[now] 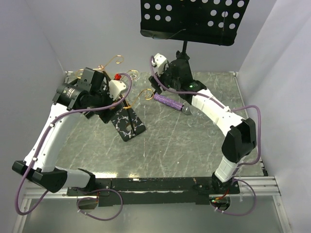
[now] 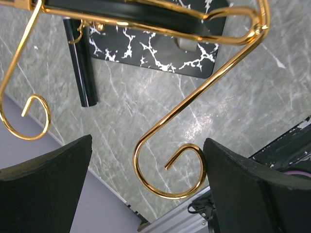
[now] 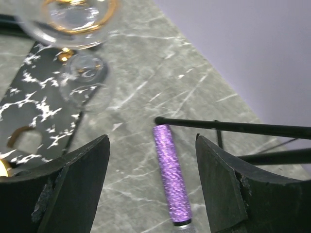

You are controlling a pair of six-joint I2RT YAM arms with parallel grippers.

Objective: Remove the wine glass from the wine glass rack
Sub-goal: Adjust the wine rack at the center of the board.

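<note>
The wine glass rack (image 1: 130,126) stands on the table (image 1: 165,150), left of the middle. To its right lies a cylinder (image 1: 169,102) — flat on the table, before the music stand (image 1: 194,17) at the far edge. The wine glass (image 3: 73,19) is at the rack, over its base.

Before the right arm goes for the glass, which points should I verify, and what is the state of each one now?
1. Right arm's fingers open and empty: ok.
2. Left arm's fingers open: ok; a curled arm of the gold metal wine glass rack shows between them.
3. Clear wine glass centred between the right fingers: not ok; it sits at the upper left edge of the right wrist view.
4. How the glass hangs on the rack: cannot tell, blurred.
5. Free path: not ok; a purple glittery cylinder and thin black stand legs lie just ahead.
</note>
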